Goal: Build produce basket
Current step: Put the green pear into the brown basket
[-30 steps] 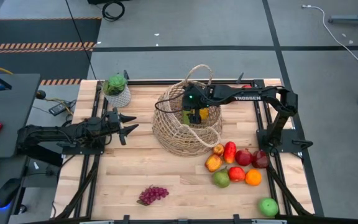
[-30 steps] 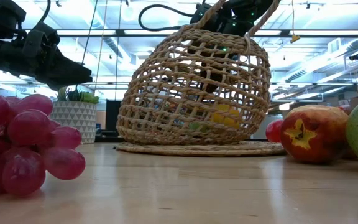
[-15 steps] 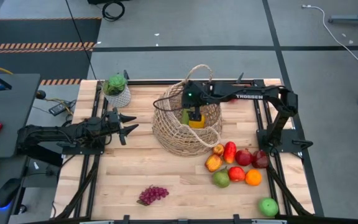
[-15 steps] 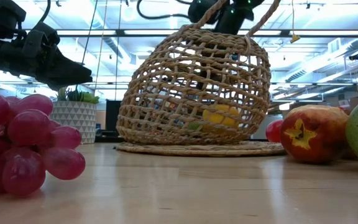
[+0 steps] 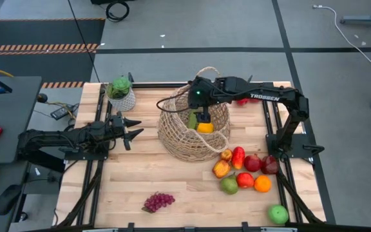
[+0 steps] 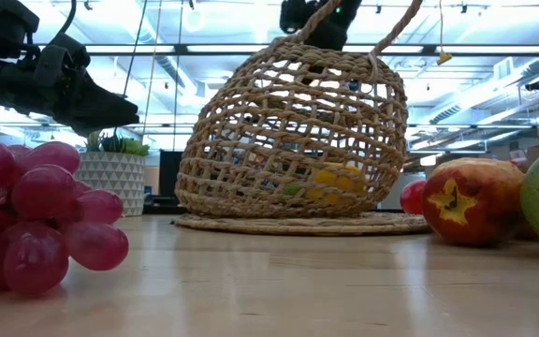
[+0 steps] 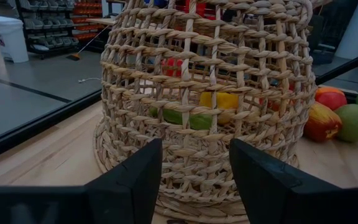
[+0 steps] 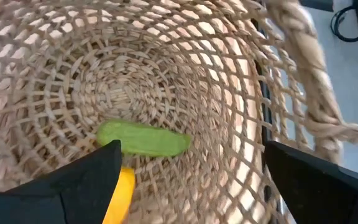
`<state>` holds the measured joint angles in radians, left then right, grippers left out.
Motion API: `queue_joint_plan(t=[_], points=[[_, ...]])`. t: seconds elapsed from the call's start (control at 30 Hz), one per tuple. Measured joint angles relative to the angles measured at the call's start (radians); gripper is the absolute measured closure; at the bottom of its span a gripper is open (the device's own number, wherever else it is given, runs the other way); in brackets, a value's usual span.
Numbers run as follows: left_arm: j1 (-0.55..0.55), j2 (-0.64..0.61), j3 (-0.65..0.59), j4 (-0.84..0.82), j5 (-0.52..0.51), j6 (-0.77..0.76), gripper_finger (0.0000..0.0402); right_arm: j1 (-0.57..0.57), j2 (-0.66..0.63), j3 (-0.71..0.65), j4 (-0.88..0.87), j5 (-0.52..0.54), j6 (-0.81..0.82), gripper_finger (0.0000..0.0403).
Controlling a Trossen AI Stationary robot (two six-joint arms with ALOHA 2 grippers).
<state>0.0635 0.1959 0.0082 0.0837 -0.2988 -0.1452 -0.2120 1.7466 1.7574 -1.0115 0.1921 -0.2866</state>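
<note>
Two pieces of produce, a green cucumber point(image 8: 143, 138) and a yellow pepper point(image 5: 204, 127), lie inside the large tan open-weave wicker basket point(image 5: 179, 138) at mid-desk; the right gripper point(image 5: 201, 116) hangs over its mouth, jaws wide and empty; the left gripper point(image 5: 133, 129) waits beside it, jaws part-open, holding nothing.

The tan open-weave wicker basket point(image 5: 194, 125) stands at mid-table, leaning, with a green cucumber point(image 8: 143, 138) and a yellow pepper point(image 5: 204, 127) lying on its bottom. Red and green apples, an orange point(image 5: 262, 183) and other fruit point(image 5: 243, 171) cluster just beside it. The purple grapes point(image 5: 158, 201) lie apart near the front edge.
</note>
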Motion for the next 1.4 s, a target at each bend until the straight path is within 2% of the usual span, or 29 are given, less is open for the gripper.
queue_joint_plan(t=[0.17,0.33,0.57,0.8,1.0,1.17,1.4], points=[[0.000,0.000,0.000,0.000,0.000,0.000,0.0205,0.016,0.000,0.126,-0.142,0.026,0.057,0.0006],[0.000,0.000,0.000,0.000,0.000,0.000,0.0208,0.030,-0.002,0.253,-0.340,0.029,0.189,0.0007],[0.000,0.000,0.000,0.000,0.000,0.000,0.0203,0.111,-0.067,0.280,-0.458,0.018,0.360,0.0009],[0.000,0.000,0.000,0.000,0.000,0.000,0.0208,0.349,-0.137,0.280,-0.387,0.083,0.495,0.0011],[0.000,0.000,0.000,0.000,0.000,0.000,0.0205,0.571,-0.123,0.236,-0.175,0.176,0.510,0.0011],[0.000,0.000,0.000,-0.001,0.000,0.000,0.0209,0.682,-0.099,0.114,-0.005,0.206,0.547,0.0011],[0.001,0.011,0.000,0.001,0.000,0.000,0.0205,0.800,-0.065,0.025,0.036,0.208,0.785,0.0012]])
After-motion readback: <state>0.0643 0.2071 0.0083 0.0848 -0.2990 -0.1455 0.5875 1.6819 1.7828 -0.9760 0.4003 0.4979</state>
